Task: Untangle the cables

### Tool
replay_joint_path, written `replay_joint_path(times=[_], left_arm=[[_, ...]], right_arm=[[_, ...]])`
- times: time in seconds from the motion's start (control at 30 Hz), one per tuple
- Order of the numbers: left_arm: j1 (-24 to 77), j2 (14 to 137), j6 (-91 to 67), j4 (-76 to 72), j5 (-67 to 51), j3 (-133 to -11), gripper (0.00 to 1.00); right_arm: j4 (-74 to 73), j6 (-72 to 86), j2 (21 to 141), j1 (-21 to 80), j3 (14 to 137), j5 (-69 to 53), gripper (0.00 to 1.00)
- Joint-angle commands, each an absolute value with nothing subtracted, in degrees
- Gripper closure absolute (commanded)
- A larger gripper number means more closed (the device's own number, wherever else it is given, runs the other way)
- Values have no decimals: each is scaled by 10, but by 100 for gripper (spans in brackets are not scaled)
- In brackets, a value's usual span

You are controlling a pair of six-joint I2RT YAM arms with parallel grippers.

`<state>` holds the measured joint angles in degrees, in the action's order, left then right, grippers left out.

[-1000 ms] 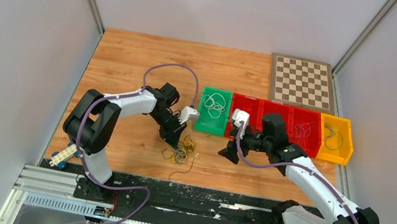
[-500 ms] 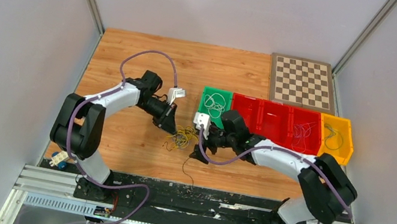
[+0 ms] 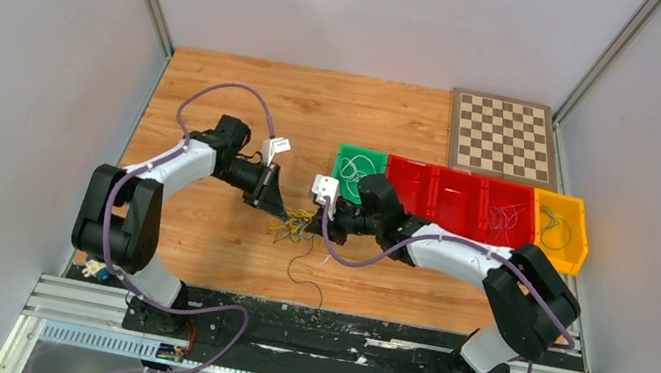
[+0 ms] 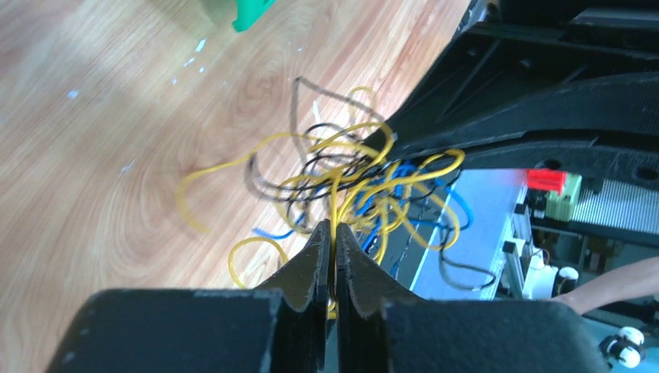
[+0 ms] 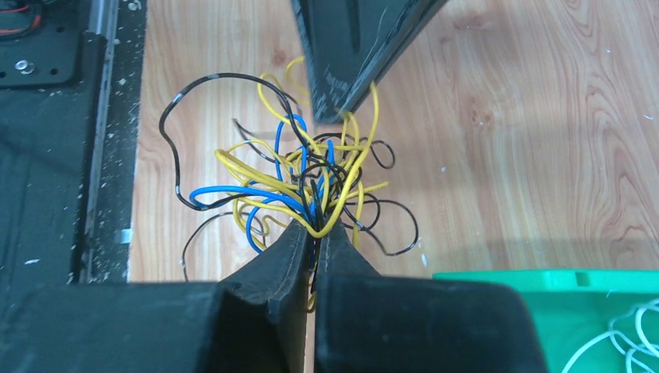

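The cables [image 3: 291, 228] are a small snarl of yellow, blue and black wires held above the wooden table, between my two grippers. My left gripper [image 3: 284, 214] comes at the snarl from the left and is shut on a yellow strand [image 4: 336, 203]. In the left wrist view the left gripper [image 4: 331, 227] shows its jaws pressed together with that wire between them. My right gripper [image 3: 311, 226] reaches in from the right, and in its own view the right gripper [image 5: 315, 227] is shut on yellow and dark strands of the cables [image 5: 299, 175]. One black wire [image 3: 303, 275] trails toward the front edge.
A green bin [image 3: 351, 154] holding a coiled white wire [image 3: 362, 169] stands just behind the right wrist. Red bins [image 3: 433, 168] and a yellow bin [image 3: 583, 235] follow to its right. A chessboard [image 3: 503, 136] lies at the back right. The green bin [image 5: 544, 289] is close to the right fingers.
The right arm swung left from the red bins to the snarl and its jaws shut on it. The left gripper rose with the cables.
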<state>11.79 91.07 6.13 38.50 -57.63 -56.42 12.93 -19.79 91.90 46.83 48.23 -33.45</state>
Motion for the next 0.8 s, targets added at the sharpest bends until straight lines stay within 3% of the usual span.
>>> replay_joint_path(times=[0.0, 0.03, 0.3, 0.57, 0.77], left_arm=[[81, 874, 44, 352, -580, -532, 95], [81, 874, 37, 344, -584, -529, 99], [61, 863, 62, 384, -606, -555, 100], [-81, 773, 42, 423, -617, -644, 100], [-164, 755, -21, 398, -609, -781, 100]], right_arm=[[123, -211, 863, 472, 451, -358, 100], [119, -212, 862, 473, 452, -358, 100], [67, -252, 852, 471, 451, -332, 100], [4, -309, 828, 454, 405, -294, 100], [-35, -323, 828, 453, 403, -275, 100]])
